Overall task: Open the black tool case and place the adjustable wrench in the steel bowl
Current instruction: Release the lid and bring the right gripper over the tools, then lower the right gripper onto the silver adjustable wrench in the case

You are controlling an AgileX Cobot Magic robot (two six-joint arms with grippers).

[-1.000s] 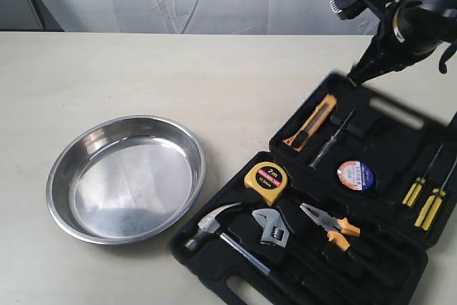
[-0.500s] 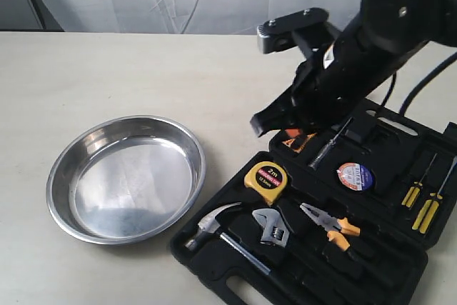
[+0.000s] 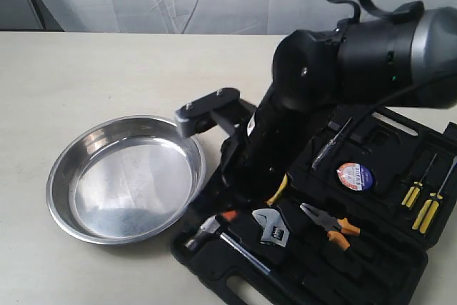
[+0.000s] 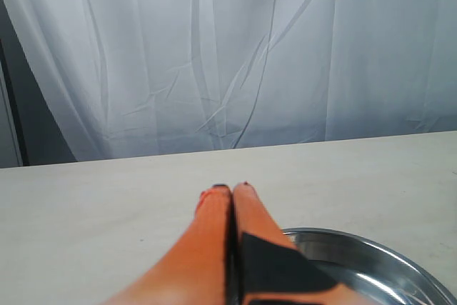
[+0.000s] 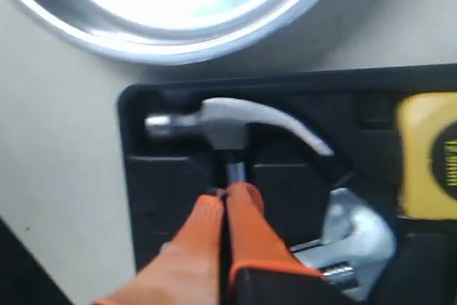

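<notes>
Steel bowl (image 3: 128,183) furthest left, empty, well apart from the right gripper's tips and lying beyond the hammer head from that hand. Left gripper (image 4: 232,192) pressed fully together, holding nothing, hovering short of the bowl's rim, far from the case. Right gripper (image 5: 227,196) likewise closed with nothing held, tips in the air above the claw hammer (image 5: 228,126). Adjustable wrench (image 5: 360,237) seated in the open black tool case (image 3: 371,276), lower than those fingertips, on the side away from the bowl; long axis seemingly parallel to the hammer shaft. Right gripper clearly the nearer of the two; probably a short sideways shift, a move down and opened jaws needed first.
</notes>
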